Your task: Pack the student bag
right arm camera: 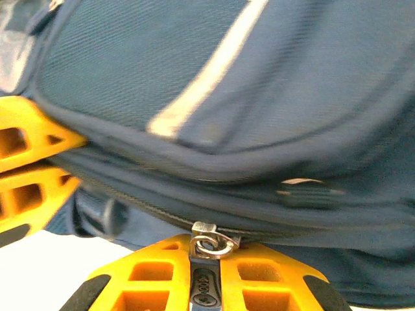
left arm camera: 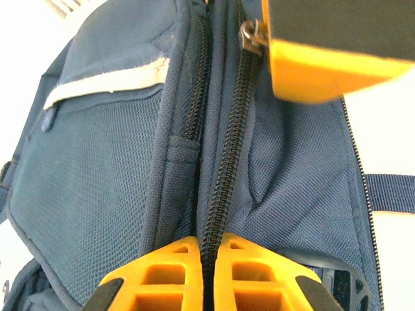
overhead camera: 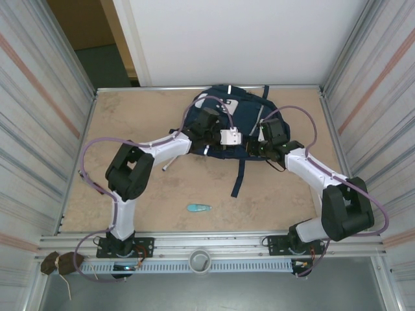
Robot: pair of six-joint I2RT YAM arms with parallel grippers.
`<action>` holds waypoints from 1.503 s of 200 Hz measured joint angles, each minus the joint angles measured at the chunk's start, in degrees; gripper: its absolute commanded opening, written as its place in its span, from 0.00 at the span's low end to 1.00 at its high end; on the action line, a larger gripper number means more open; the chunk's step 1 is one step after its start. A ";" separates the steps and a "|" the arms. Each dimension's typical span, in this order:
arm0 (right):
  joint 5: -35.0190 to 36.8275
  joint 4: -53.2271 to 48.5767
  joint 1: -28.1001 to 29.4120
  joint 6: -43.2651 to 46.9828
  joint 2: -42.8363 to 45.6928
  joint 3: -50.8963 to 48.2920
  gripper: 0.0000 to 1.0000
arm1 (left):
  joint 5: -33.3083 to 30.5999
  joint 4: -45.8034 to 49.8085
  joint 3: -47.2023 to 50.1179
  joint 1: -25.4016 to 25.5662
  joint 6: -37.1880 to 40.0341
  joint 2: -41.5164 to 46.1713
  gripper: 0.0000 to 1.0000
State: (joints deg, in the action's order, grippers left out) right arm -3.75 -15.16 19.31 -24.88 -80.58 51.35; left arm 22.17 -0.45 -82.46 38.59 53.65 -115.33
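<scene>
Presently the student bag (overhead camera: 228,103) is found at the middle of the table's (overhead camera: 130,116) far edge. The left gripper (left arm camera: 209,245) is clenched on the zip track (left arm camera: 227,149), the right gripper (right arm camera: 206,262) on the zip slider (right arm camera: 211,240). The track is best held taut while the slider is drawn steadily along it.

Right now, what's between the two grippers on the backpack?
The student bag has a stretch of zipper running from the left gripper to the right gripper, seen in the left wrist view.
</scene>
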 measured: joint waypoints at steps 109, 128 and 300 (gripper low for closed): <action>-0.63 1.66 -0.92 0.04 0.79 -0.48 0.00 | 7.43 -6.10 8.09 -11.08 -3.08 3.45 0.64; -0.81 1.66 1.77 -0.02 0.90 -0.48 0.00 | 5.27 -6.29 12.79 -9.86 -3.89 8.35 0.70; 6.71 -1.25 -1.88 1.64 3.19 1.51 0.00 | 15.30 -13.60 11.37 -8.70 -1.73 6.47 0.12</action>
State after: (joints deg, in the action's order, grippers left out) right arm 2.96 -16.40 17.43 -23.24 -77.38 52.86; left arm 37.47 -14.04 -71.09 29.89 51.92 -108.86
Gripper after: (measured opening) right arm 0.117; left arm 0.178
